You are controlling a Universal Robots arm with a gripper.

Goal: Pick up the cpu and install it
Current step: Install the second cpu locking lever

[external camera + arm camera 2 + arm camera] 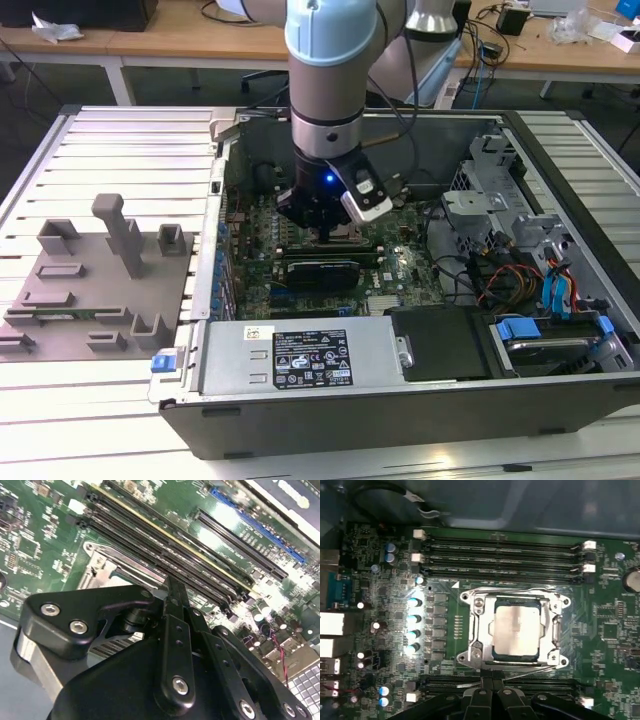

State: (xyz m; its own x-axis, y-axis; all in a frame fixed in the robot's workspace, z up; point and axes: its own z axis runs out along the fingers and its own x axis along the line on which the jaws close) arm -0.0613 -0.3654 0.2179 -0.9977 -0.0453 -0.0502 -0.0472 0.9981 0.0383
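- Looking into the open black computer case (330, 420), we see the green motherboard (380, 580) on its floor, and we take the silver metal socket frame (475, 630) on this board as our landmark.
- The cpu, a small flat square chip with a silvery-white metal top (516, 630), lies inside the socket frame, flat and level, with the frame's metal edges around all its sides.
- The black gripper (492, 685) of the grey and light-blue robot arm (330, 60) hangs just above the socket frame, at the edge that faces a pair of long black memory slots (540, 684); in the exterior view it covers the socket.
- In the first wrist view the two black fingers (481, 687) stand side by side with almost no gap; they hold nothing, and they are just beside the cpu, not on it.
- On the other side of the socket frame, four more long black memory slots (502, 555) run parallel to it.
- Well apart from the socket frame, outside the case toward the exterior view's left, a grey plastic fixture plate with raised blocks (100, 285) rests on the ribbed metal table (120, 140).
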